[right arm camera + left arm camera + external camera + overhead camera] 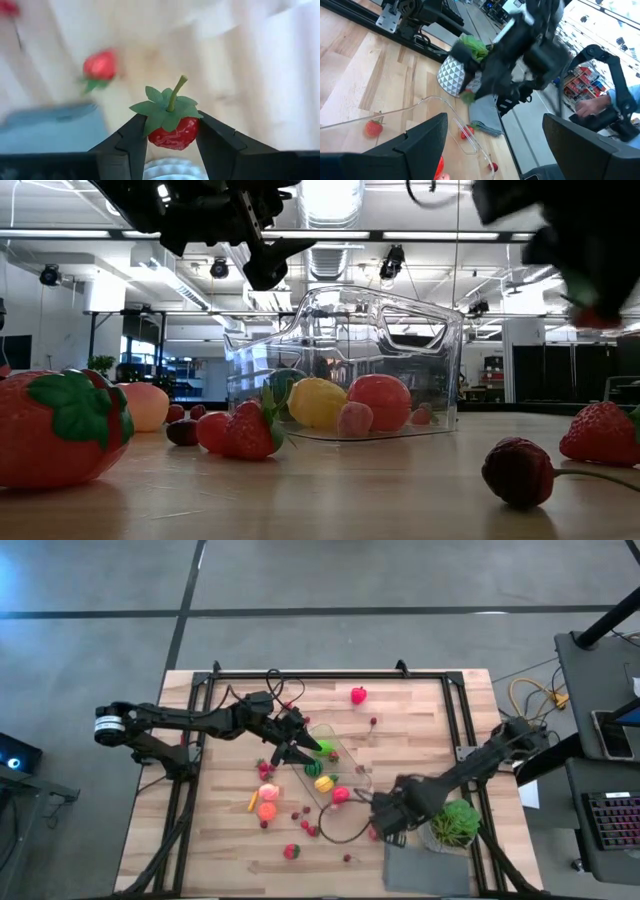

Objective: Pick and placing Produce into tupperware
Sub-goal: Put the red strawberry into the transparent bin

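The clear tupperware (338, 772) lies mid-table with a green, a yellow and a pink-red piece of produce inside; in the low view the tupperware (350, 350) shows a yellow fruit (316, 402) and a red one (380, 400). My left gripper (296, 747) hovers open over its far-left end. My right gripper (385, 822) hangs above the table near the tub's right end, shut on a small red strawberry (172, 134). More produce lies loose on the wood, such as a strawberry (358, 694) and an orange fruit (266, 810). My right gripper pinches the small strawberry's red body by its two opposite sides (156, 137) between its two fingers. The fingers point down at it from above. The berry is lifted clear of the table, with its green leaves and stem (175, 95) standing out from between the fingers.
A leafy green plant in a patterned pot (455, 825) stands right beside my right gripper, with a grey cloth (425, 870) at the near edge. Another strawberry (100, 65) lies on the wood below. Black rails (330, 673) frame the table. A person's hand (585, 107) shows beyond it.
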`<action>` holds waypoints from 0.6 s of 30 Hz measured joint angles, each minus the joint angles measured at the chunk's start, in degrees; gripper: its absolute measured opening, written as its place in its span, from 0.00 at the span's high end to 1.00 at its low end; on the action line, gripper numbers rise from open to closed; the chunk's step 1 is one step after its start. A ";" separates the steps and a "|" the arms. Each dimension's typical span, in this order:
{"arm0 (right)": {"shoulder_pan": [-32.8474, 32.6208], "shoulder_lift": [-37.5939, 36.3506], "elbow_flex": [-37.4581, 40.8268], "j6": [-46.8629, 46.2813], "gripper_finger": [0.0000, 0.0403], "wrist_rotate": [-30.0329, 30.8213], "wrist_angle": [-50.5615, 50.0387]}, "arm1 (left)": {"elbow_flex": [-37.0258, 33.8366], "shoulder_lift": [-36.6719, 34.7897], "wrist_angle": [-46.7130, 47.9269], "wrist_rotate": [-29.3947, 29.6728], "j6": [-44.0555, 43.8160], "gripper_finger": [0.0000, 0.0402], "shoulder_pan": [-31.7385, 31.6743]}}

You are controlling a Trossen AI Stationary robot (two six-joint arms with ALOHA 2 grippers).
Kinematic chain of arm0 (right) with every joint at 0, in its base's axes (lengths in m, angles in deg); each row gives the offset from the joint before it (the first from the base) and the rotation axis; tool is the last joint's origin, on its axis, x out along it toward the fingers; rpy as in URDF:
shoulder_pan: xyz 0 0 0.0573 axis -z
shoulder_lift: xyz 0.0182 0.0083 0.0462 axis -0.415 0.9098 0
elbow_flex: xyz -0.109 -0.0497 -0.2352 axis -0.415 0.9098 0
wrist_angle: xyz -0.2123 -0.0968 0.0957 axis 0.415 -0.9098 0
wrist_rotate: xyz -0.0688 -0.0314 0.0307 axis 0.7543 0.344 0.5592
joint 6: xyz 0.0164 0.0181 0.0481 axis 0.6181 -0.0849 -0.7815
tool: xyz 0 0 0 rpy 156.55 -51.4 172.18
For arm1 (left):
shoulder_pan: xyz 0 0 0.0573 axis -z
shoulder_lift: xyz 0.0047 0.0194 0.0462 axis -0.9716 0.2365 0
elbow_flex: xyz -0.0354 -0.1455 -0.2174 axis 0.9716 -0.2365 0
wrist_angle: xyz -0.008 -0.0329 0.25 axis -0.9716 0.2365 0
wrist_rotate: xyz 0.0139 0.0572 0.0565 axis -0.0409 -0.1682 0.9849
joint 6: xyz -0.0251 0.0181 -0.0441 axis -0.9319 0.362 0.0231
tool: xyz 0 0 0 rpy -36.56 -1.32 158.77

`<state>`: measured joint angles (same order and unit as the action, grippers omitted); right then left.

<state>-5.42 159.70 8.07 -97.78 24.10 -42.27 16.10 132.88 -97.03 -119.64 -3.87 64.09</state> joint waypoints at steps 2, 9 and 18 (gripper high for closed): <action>2.07 -2.09 -1.56 0.32 0.64 3.39 -0.73 | 0.00 0.00 0.00 0.02 0.00 0.22 0.00; 13.10 -6.98 -4.55 6.99 0.64 4.22 6.60 | 0.00 0.00 -0.02 -0.04 -0.17 0.22 -0.01; 22.74 -4.01 -3.61 13.57 0.61 -5.10 15.16 | -0.04 -4.14 2.14 -6.10 -0.57 0.22 -3.14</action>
<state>17.33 155.69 4.46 -84.21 19.00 -27.11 16.06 128.74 -94.89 -125.74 -4.43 60.95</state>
